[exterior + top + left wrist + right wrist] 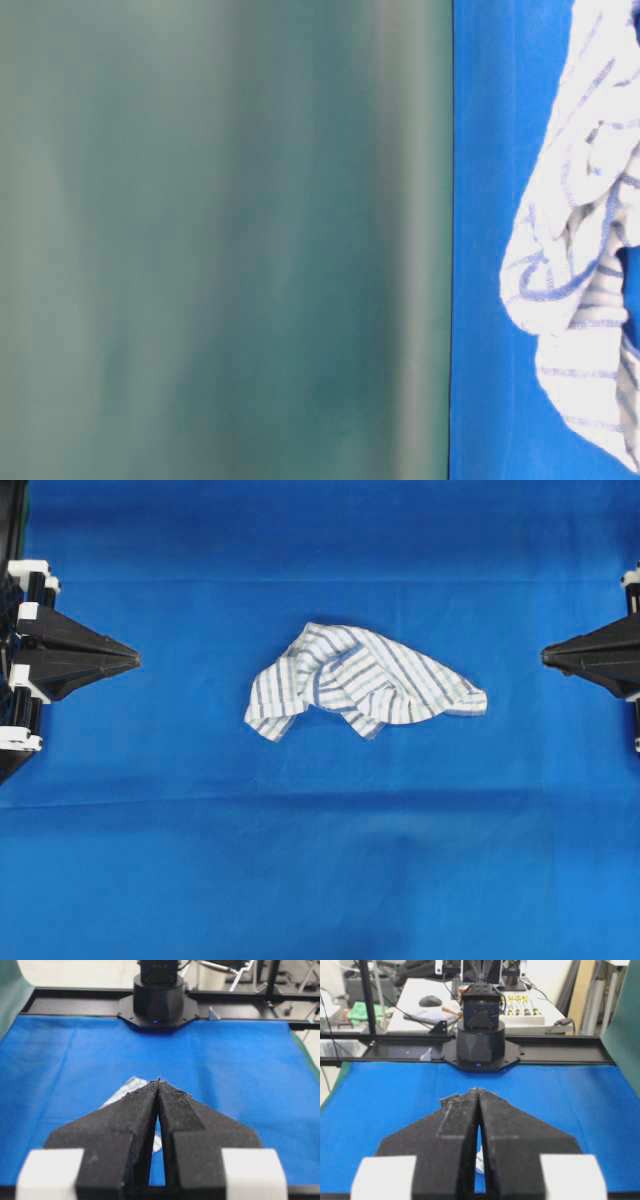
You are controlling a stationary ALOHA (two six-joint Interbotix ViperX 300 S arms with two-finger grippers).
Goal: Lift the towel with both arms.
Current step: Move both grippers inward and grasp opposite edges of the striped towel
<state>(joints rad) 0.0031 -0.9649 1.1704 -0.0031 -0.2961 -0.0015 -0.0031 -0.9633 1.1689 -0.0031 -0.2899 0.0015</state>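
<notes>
Blue cloth covered the worktop, and the towel lay crumpled at its centre, well apart from both arms. Left gripper and right gripper sat at opposite edges, fingertips pressed together, holding nothing and pointing inward at the towel. This symmetric placement probably served as a start pose, giving each arm a clear approach to its own side of the towel.

Bare tablecloth all around towel, seemingly unobstructed.
</notes>
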